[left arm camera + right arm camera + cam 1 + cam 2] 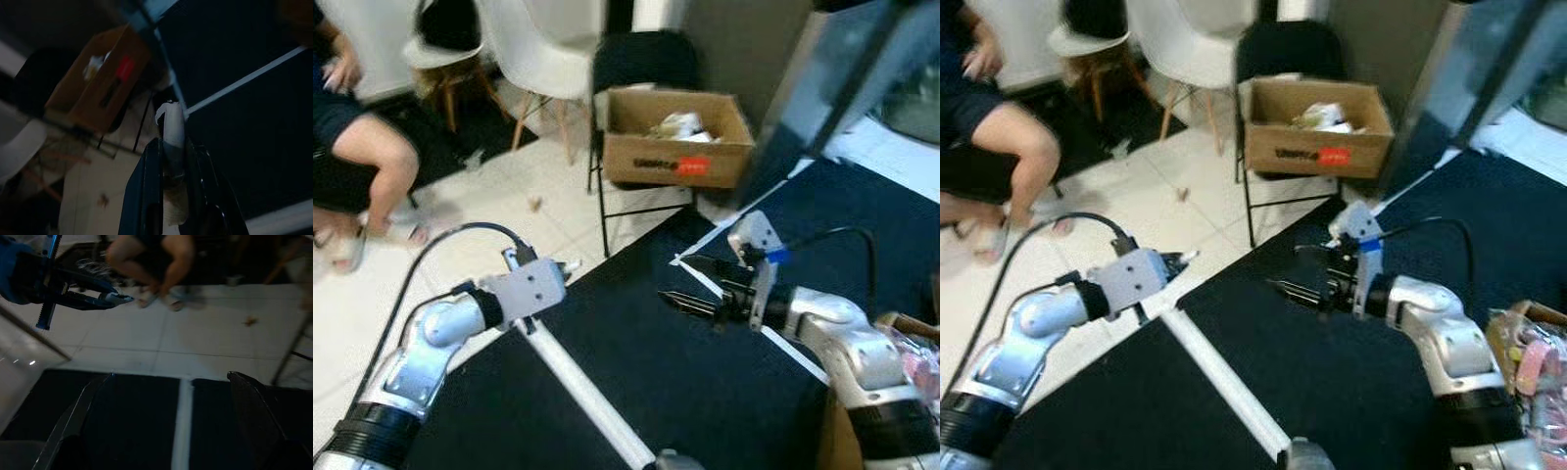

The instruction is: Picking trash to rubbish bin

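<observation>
The cardboard box (pixel 675 147) is matt brown card with a glossy red sticker, holding crumpled white paper (pixel 682 125), and it sits on a black chair of thin metal legs. The floor (pixel 489 225) is smooth, pale glossy tile beside a matt dark mat (pixel 705 392) marked with white tape. The left gripper (pixel 168 161), glossy black plastic, pinches a crumpled white paper scrap (pixel 172 128); both arms look brushed silver metal.
</observation>
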You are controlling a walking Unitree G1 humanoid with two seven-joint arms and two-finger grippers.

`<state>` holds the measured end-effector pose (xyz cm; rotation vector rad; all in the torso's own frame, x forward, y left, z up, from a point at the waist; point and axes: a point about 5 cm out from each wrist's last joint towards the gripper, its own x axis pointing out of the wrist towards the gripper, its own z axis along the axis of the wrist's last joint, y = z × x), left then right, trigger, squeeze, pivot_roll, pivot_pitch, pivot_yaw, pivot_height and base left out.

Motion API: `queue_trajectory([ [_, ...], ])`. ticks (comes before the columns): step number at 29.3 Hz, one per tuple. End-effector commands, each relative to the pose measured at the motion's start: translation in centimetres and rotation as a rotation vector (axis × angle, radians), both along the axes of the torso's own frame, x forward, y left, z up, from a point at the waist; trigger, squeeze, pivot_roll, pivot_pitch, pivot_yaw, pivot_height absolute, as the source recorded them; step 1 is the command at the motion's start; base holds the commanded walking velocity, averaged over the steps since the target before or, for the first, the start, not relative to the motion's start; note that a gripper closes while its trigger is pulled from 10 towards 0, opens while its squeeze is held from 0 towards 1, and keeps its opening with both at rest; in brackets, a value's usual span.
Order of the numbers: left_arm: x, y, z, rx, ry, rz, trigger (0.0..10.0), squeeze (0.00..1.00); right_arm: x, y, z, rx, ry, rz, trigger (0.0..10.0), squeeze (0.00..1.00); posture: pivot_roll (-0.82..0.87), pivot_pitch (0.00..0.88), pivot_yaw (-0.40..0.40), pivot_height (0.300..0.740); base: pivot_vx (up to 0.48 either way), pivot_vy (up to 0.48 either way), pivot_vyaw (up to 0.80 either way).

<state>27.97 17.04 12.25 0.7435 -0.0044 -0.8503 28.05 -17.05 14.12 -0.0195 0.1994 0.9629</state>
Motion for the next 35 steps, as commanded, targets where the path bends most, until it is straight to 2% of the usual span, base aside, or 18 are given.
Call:
queue_trajectory([
  [1,0.07,-0.11,0.09,-0.002,-0.002,0.0,10.0,0.0,0.02,-0.13,-0.04,-0.002,0.006,-0.011,10.0,0.0,0.0,0.0,-0.005,0.74,0.0,0.0,-0.8],
  [20,0.28,-0.25,0.36,-0.031,-0.013,0.015,10.0,0.0,0.17,0.12,0.34,0.032,-0.022,-0.018,10.0,0.0,0.0,0.0,-0.008,0.74,0.0,0.0,-0.8],
  [29,0.3,-0.11,0.53,-0.048,0.004,0.031,10.0,0.0,-0.02,0.24,0.6,0.046,-0.044,-0.003,10.0,0.0,0.0,0.0,-0.005,0.74,0.0,0.0,0.0],
  [35,0.37,-0.07,0.69,-0.057,0.008,0.037,10.0,0.0,0.01,0.21,0.7,0.049,-0.048,-0.003,10.0,0.0,0.0,0.0,-0.006,0.74,0.295,0.0,0.0],
])
